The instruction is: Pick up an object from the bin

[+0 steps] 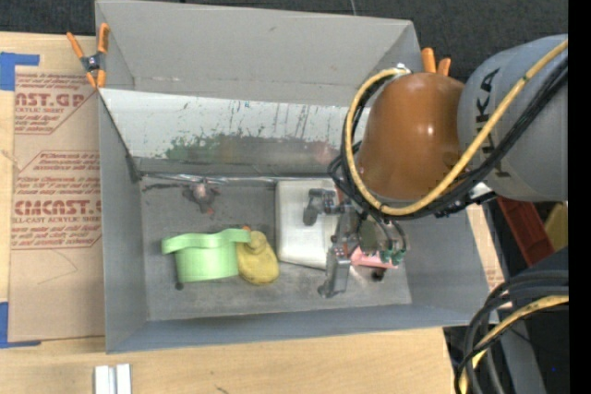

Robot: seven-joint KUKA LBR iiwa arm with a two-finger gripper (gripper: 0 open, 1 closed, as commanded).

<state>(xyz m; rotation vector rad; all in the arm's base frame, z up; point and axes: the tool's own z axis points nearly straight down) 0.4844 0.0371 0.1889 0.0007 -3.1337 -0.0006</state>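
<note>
Camera view: approach is judged in hand, the gripper (331, 258) being held at the right edge of the white block (297, 235) in the middle of the bin (242, 302), whether released or clenched cannot be told, and closing on it is called for next.

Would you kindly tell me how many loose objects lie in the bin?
5: green ring front left; yellow lump touching its right side; white block at centre; pink piece beside the gripper; small grey item near the back wall. The arm may hide more.

Black lettering "KUKA", partly readable, on grey arm (540, 138).
</note>
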